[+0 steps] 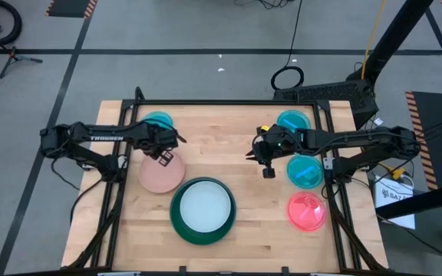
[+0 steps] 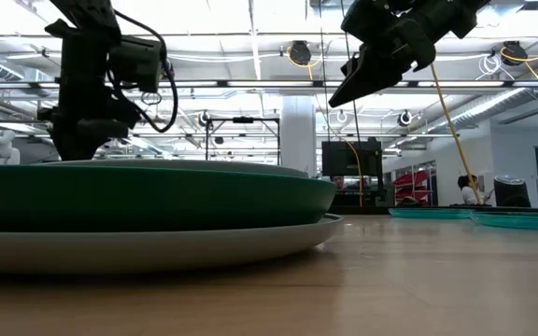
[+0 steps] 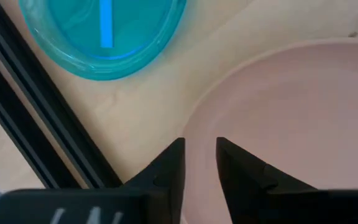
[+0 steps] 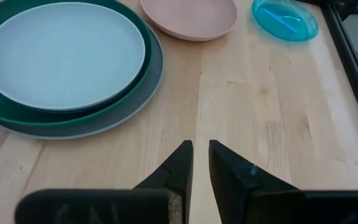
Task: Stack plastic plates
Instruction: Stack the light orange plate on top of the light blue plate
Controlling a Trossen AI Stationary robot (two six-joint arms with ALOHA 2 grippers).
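grey floor [image 1: 206, 31] (black tape lines)

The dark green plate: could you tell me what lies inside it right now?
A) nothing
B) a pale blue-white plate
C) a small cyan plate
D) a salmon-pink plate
B: in the high view and the right wrist view a pale blue-white plate sits nested in the dark green plate, while the salmon-pink plate lies apart on the table.

A wooden table [image 1: 252, 230] inside a black frame [image 1: 229, 102].
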